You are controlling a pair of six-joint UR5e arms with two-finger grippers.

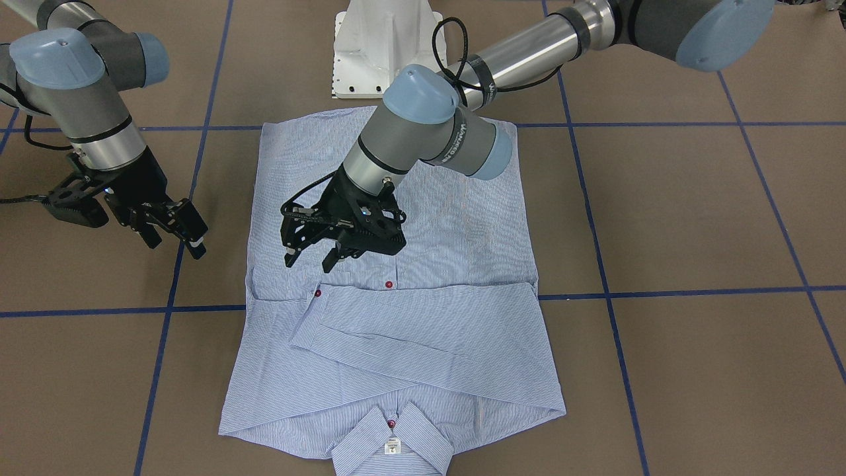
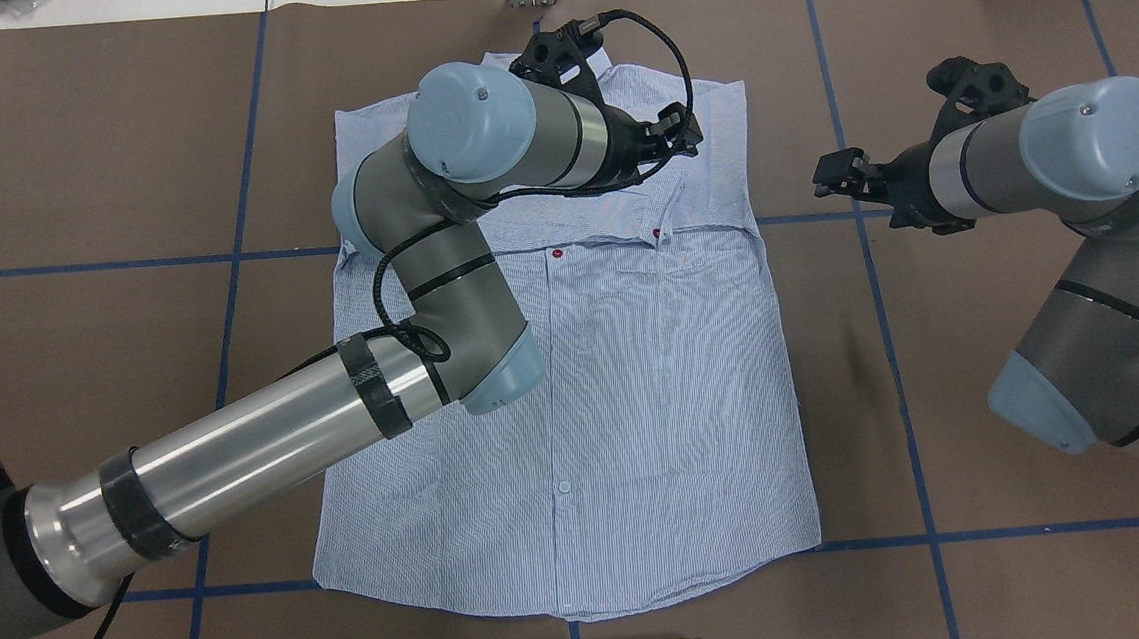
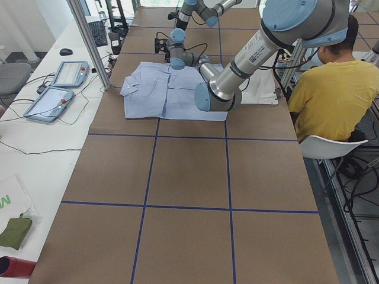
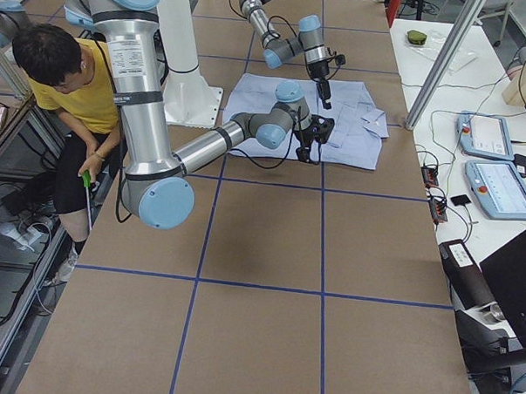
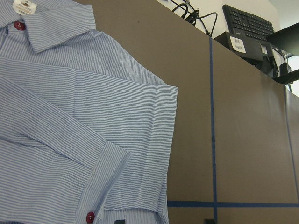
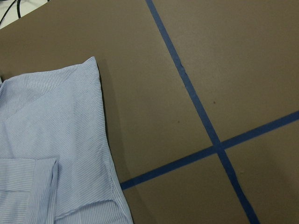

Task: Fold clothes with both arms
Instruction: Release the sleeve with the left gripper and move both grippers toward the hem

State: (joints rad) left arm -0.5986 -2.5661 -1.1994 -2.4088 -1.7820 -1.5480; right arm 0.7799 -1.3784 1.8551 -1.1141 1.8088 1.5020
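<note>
The light blue striped shirt (image 1: 423,330) lies flat and front up on the brown table, both sleeves crossed over its chest and the collar (image 1: 391,444) on the side away from the robot. My left gripper (image 1: 308,259) hovers open well above the shirt near the red-buttoned cuff (image 1: 318,293), holding nothing; overhead the left gripper (image 2: 679,138) sits over the folded sleeves. My right gripper (image 1: 173,242) stands open and empty beside the shirt's edge, over bare table, also seen overhead as the right gripper (image 2: 845,178). The left wrist view shows collar, sleeve and cuff of the shirt (image 5: 70,116); the right wrist view shows a shoulder corner of the shirt (image 6: 46,140).
The white pedestal base (image 1: 380,46) stands at the shirt's hem end. Blue tape lines (image 1: 694,291) grid the table. A person in a yellow top (image 3: 337,89) sits beside the robot. Two teach pendants (image 3: 59,89) and a keyboard (image 3: 98,32) lie on the white bench beyond the collar side.
</note>
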